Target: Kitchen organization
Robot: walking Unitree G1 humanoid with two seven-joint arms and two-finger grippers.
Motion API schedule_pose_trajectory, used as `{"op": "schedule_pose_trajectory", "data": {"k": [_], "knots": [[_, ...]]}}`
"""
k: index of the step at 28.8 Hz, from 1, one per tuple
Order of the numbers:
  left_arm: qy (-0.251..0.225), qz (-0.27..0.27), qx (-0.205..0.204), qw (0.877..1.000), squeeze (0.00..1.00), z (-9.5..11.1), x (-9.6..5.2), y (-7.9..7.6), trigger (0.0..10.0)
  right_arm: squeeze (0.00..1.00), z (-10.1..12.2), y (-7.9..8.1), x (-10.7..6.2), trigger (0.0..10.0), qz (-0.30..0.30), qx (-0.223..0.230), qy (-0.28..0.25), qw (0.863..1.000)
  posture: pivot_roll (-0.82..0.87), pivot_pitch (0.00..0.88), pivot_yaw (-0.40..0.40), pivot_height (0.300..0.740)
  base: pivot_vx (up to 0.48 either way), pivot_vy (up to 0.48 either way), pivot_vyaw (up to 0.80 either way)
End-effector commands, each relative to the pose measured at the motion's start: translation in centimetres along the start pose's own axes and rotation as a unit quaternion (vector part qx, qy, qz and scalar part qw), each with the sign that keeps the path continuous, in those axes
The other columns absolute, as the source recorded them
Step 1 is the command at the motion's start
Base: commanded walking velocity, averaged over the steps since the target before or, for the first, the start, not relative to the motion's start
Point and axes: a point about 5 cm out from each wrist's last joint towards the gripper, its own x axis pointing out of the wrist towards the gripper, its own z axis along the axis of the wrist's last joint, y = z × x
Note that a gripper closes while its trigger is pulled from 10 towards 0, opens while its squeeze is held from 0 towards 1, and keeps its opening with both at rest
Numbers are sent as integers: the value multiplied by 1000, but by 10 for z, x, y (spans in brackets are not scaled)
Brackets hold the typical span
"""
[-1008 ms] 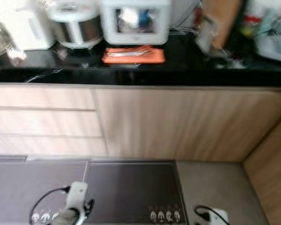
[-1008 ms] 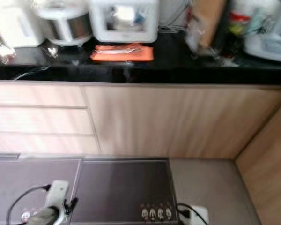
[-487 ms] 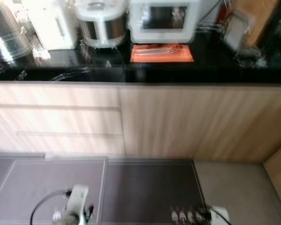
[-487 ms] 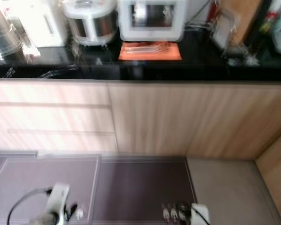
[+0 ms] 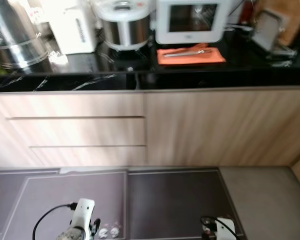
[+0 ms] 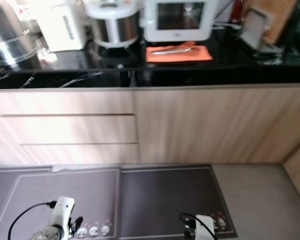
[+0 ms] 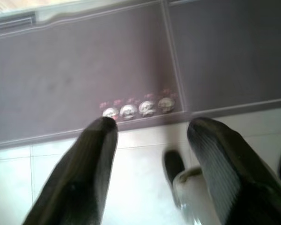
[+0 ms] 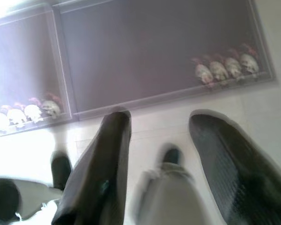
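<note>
Robot facing a black stone counter (image 5: 90,82) above pale wooden cabinets (image 5: 200,125).
An orange mat (image 5: 191,55) holding metal tongs (image 5: 187,50) lies before the white box-shaped appliance (image 5: 190,21); left gripper (image 7: 150,136) and right gripper (image 8: 157,131) hang low over grey floor mats (image 5: 170,200), fingers spread, grasping nothing.

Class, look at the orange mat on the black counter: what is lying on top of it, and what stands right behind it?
On the orange mat lie metal utensils, too small to tell apart. Right behind it stands a white appliance with a dark window. The mat hides the counter beneath it.
</note>
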Motion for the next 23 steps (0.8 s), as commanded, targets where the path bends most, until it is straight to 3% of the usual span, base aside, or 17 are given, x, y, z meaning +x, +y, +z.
{"op": "schedule_pose_trajectory", "data": {"k": [1,5,11,20,23], "knots": [[7,7,0,1000,0,-3,-1,4,10000,0,3,7,1,10000,4,5,-6,1000,26,0,11,740,0,416,0],[7,6,0,1000,0,-2,-1,4,10000,0,4,17,3,10000,10,-6,-5,1000,26,0,11,740,0,464,0],[5,5,2,1000,0,-1,0,3,10000,0,4,7,2,10000,3,-2,-4,1000,26,0,12,740,0,416,0],[4,6,2,1000,0,1,0,4,10000,0,4,6,2,10000,2,-2,-5,1000,28,0,14,740,0,445,0],[2,8,2,1000,0,1,0,4,10000,0,6,5,2,10000,0,-28,-11,1000,29,0,13,740,0,390,267]]}}
